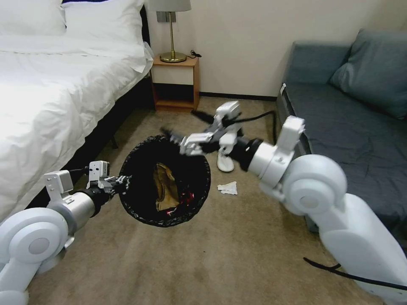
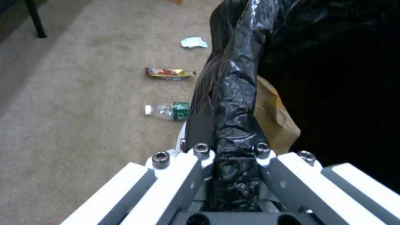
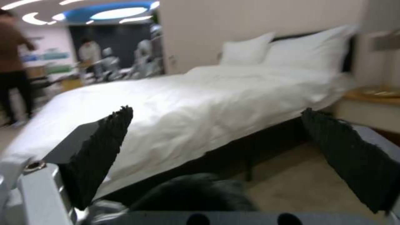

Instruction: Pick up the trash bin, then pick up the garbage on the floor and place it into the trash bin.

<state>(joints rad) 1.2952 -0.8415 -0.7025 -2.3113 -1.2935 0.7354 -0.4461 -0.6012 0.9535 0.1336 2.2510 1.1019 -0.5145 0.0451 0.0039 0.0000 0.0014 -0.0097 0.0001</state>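
Observation:
My left gripper (image 1: 121,181) is shut on the near-left rim of the trash bin (image 1: 142,214), holding it tilted above the carpet. The wrist view shows the black bag (image 2: 237,93) pinched between its fingers (image 2: 200,131). A brown paper bag (image 1: 163,186) and a red wrapper (image 1: 183,199) lie inside the bin. My right gripper (image 1: 174,137) hovers open over the bin's far rim, its fingers (image 3: 104,147) wide apart and empty. Garbage on the floor: a white tissue (image 1: 228,187), a white slipper (image 1: 224,162), a green-labelled bottle (image 2: 168,111), a snack wrapper (image 2: 170,72) and another tissue (image 2: 193,42).
The bed (image 1: 55,93) runs along the left, with a wooden nightstand (image 1: 176,80) and lamp at the far wall. A grey-blue sofa (image 1: 347,118) fills the right side. A black cable (image 1: 339,273) trails beside my right arm. Open carpet lies in front.

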